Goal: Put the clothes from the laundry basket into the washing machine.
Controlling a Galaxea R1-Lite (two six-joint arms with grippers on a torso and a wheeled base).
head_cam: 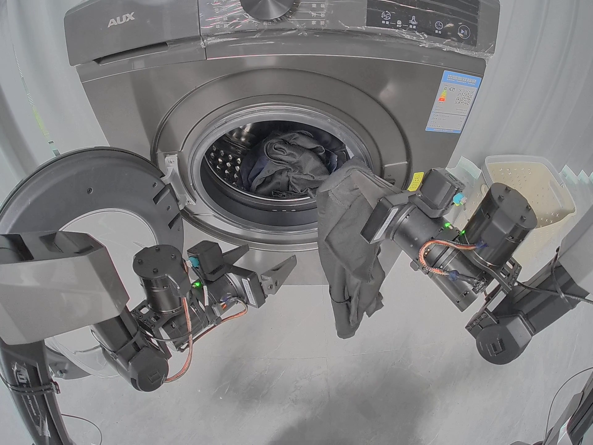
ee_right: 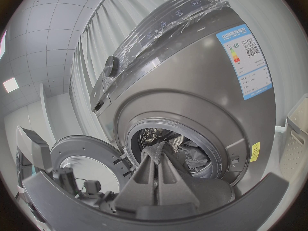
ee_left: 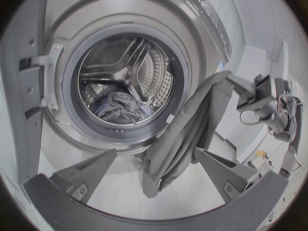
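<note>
At centre right of the head view, my right gripper (head_cam: 361, 183) has its fingers (ee_right: 141, 180) pressed together on a fold of a grey garment (head_cam: 346, 248), just at the lower right edge of the drum mouth (head_cam: 204, 156). The pinch takes only the top of the cloth. The rest hangs down the front of the washer (head_cam: 123, 94) toward the floor (head_cam: 296, 372), all of it outside the opening.

At lower left of the frame, my left gripper (head_cam: 272, 254) sits below the mouth with its fingers spread wide. It holds nothing and, as far as I can judge, touches nothing; the hanging cloth is near its tips.

Inside the drum lies a dark heap of clothes (head_cam: 287, 162). The door (head_cam: 92, 186) stands swung open at left. The basket (head_cam: 531, 180) is at far right behind the right arm, and I cannot see its bottom.

I take the step in hand to be taking this garment out. To do it well, I would draw the pinch clear of the rim and high enough to bring the tail over the basket before parting the fingers. If I let go at the edge, I expect the hanging weight would pull the cloth down onto the floor. The free left gripper is well placed to lift the tail.
</note>
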